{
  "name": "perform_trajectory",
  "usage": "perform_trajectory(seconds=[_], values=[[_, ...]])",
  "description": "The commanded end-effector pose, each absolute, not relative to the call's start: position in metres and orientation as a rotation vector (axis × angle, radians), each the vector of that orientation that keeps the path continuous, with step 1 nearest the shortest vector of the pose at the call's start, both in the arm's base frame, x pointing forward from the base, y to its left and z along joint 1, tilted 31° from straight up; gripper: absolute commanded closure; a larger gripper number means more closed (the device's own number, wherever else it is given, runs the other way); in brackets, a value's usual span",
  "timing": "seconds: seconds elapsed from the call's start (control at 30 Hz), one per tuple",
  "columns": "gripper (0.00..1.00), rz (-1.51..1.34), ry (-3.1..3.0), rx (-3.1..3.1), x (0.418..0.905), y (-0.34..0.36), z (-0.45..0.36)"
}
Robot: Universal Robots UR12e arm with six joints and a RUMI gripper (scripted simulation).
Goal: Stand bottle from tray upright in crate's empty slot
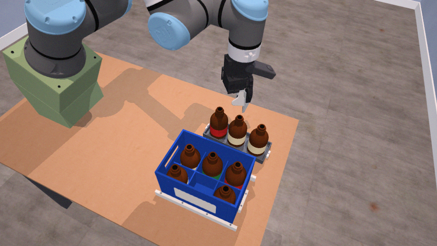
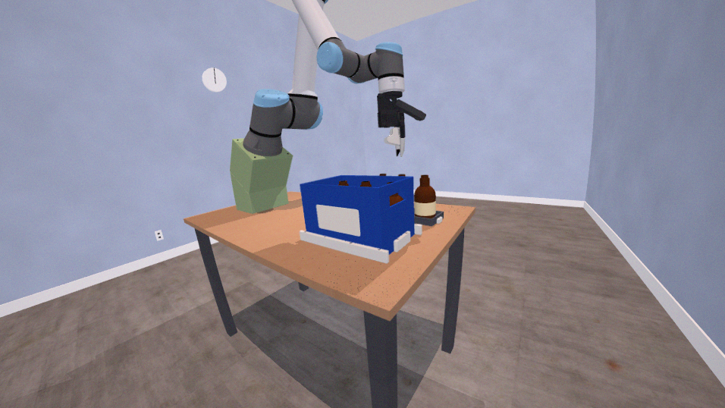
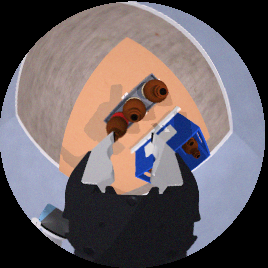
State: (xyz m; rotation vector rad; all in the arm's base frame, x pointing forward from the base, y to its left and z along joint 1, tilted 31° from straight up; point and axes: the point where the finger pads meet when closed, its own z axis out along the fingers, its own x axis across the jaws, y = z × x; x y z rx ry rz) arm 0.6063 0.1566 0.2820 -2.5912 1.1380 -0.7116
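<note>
Showing empty crate [image 1: 198,191] slot only from top; end effector [image 1: 244,102] parted.

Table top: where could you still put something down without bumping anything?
Bare wood lies between the green pedestal and the blue crate, and along the near edge. It is crowded where the grey tray meets the crate.

Count of items on the surface [image 1: 91,171]:

- Bottles, brown glass: 8 total.
  - 3 stand in the grey tray [image 1: 265,155]: one with a red label [image 1: 218,121], two with cream labels [image 1: 237,130] [image 1: 258,139].
  - 5 stand in the blue crate [image 1: 195,195].
- Crate slots: 6; 5 filled, 1 empty slot [image 1: 202,184], front row, middle.
- Trays: 1. Crates: 1.
- White rails around the crate base [image 1: 195,208]: count unclear, partly hidden.
- Arms: 1, on 1 green pedestal [image 1: 70,100], with 1 claw [image 1: 244,102].
</note>
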Motion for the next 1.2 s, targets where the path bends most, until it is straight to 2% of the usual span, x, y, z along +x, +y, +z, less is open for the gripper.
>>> perform_trajectory(seconds=[0.0, 1.17], values=[[0.62, -0.715, 1.135, -2.59, 0.608, 0.158, 0.284], [0.62, -0.713, 1.136, -2.59, 0.619, 0.158, 0.268]])
